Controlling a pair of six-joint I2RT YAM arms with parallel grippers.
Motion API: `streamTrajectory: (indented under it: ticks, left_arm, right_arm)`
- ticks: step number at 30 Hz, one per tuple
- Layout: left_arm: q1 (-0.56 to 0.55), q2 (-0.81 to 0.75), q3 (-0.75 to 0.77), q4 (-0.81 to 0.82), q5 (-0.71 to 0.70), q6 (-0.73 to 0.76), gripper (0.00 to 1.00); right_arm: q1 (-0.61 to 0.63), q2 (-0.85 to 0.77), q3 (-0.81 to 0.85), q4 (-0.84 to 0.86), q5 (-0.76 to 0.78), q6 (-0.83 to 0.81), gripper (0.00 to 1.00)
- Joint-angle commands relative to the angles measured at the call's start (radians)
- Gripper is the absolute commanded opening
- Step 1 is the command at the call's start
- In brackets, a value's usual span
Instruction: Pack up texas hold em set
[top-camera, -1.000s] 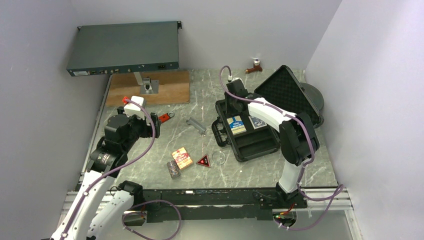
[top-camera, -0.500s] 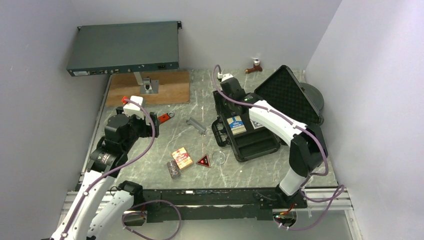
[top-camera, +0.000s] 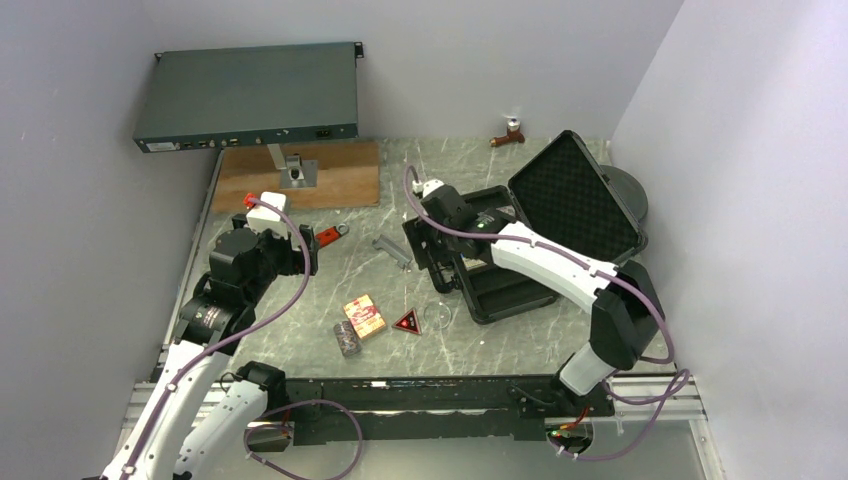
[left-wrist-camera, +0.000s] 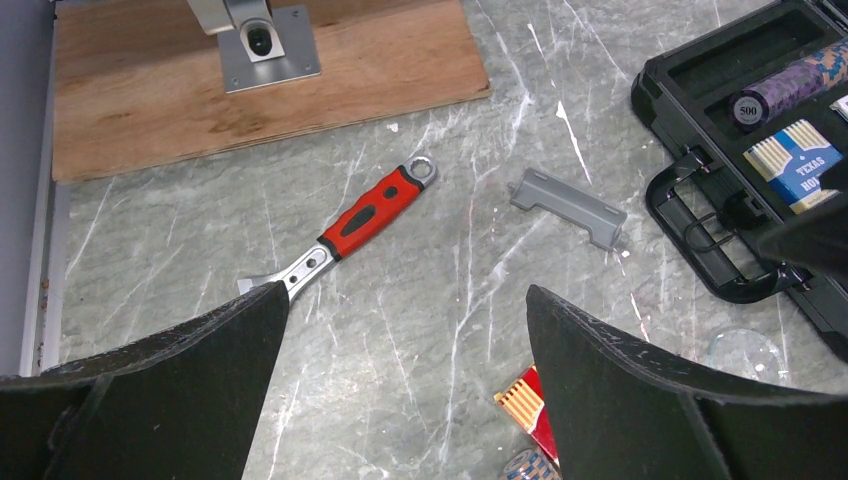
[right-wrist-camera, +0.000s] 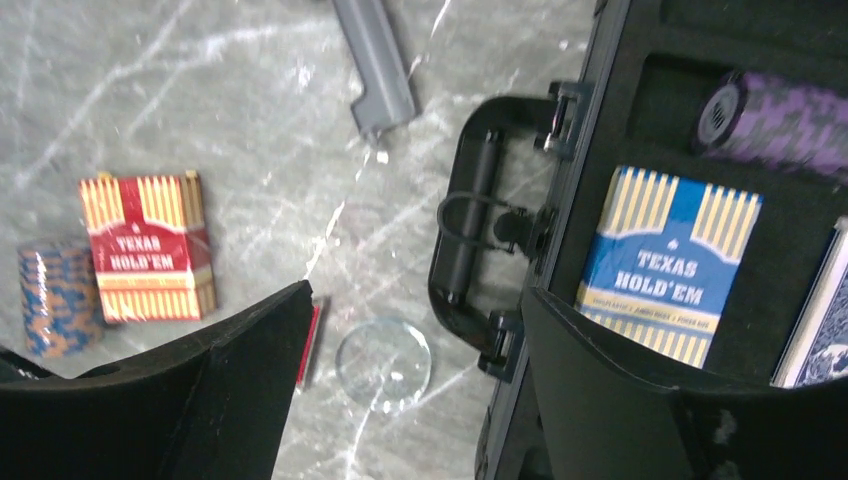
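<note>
Right gripper (right-wrist-camera: 415, 300) hangs empty with its jaws spread, just over the case handle (right-wrist-camera: 468, 225), and the loose pieces are not yet packed.

The case (top-camera: 520, 298) lies open right of centre in the top view, with a blue-yellow card box (right-wrist-camera: 668, 262) and a purple chip stack (right-wrist-camera: 775, 110) already in their slots. The red-orange card box (right-wrist-camera: 148, 248), another chip stack (right-wrist-camera: 58, 298), the red triangle (top-camera: 407, 321) and the clear disc (right-wrist-camera: 383, 364) sit on the table at lower centre, near each other. The left gripper (left-wrist-camera: 405, 290) is also spread wide and holds nothing, at left near the wrench (left-wrist-camera: 345, 232). The next grab is probably the grey bracket. The jaws should go across its narrow sides and come straight down, keeping clear of the case handle beside it. The disc looks thin and slippery, so it is better left for later.
</note>
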Motion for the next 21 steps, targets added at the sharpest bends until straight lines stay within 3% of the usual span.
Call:
streamTrajectory:
  ticks: [1,11,21]
  left_arm:
    - [0.001,-0.007,0.011,0.008,-0.012,0.004,0.95]
    - [0.001,-0.015,0.011,0.004,-0.032,0.002,0.95]
    - [0.001,-0.023,0.009,0.003,-0.045,0.001,0.95]
  right_arm:
    - [0.027,-0.076,-0.054,-0.042,0.001,0.015,0.82]
    - [0.096,-0.098,-0.131,-0.041,-0.04,0.024,0.84]
    - [0.185,-0.047,-0.182,-0.094,0.083,0.259,0.86]
